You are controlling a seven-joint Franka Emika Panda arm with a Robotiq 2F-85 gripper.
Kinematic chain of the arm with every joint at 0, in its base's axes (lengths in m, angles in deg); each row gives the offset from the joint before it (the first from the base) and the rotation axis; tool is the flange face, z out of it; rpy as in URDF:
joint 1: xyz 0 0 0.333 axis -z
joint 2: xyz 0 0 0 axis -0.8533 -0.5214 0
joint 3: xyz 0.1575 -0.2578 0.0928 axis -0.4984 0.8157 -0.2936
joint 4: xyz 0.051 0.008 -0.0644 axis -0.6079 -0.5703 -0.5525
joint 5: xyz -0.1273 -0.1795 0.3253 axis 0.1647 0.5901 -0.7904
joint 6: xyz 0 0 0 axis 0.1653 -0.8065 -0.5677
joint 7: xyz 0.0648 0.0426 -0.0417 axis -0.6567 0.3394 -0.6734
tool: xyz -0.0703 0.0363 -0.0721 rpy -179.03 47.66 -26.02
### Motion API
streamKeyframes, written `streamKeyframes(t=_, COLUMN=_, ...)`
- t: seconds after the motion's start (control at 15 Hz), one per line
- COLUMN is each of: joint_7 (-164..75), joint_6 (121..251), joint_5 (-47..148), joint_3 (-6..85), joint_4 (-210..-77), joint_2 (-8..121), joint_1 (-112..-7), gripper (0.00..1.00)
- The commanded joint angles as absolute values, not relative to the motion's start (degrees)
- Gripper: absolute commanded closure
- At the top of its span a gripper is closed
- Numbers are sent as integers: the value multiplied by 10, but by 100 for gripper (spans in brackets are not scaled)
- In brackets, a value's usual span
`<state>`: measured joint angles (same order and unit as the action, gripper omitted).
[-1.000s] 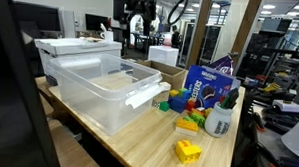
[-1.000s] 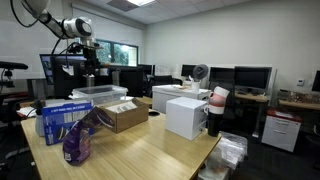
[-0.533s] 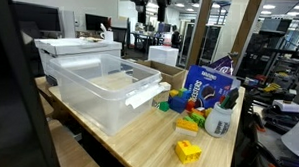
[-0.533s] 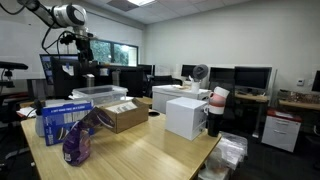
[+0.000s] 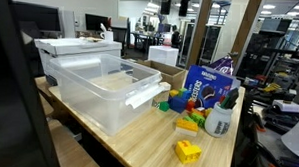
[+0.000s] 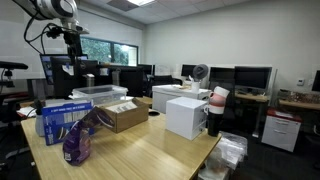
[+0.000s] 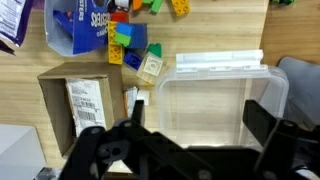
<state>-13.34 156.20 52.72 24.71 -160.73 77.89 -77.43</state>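
Note:
My gripper (image 7: 198,130) hangs high above the wooden table, open, with nothing between its dark fingers (image 7: 262,125). In the wrist view it is straight over an empty clear plastic bin (image 7: 215,100), with a cardboard box (image 7: 85,105) beside the bin. In the exterior views the gripper (image 6: 72,40) is far above the clear bin (image 5: 104,87) and in the first only its lower part (image 5: 177,2) shows at the top edge. It touches nothing.
A blue printed box (image 5: 204,87) stands by a pile of coloured toy blocks (image 5: 188,115) and a small bottle (image 5: 219,121). A single yellow block (image 5: 188,150) lies nearer the table's edge. A purple bag (image 6: 80,140) and a white box (image 6: 187,115) also stand on the table.
The arm has risen steadily over the last second, taking the gripper up toward the top of both exterior views. The jaws have stayed open. Nothing on the table has moved.

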Motion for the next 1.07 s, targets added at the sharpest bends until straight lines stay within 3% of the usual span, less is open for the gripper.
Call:
streamKeyframes(t=0.0, joint_7=-118, joint_6=1587, joint_5=497, joint_3=224, joint_4=-1700, joint_2=860, joint_1=-754, gripper=0)
streamKeyframes(t=1.0, joint_7=-93, joint_6=1691, joint_5=467, joint_3=185, joint_4=-1864, joint_2=979, joint_1=-727, gripper=0)
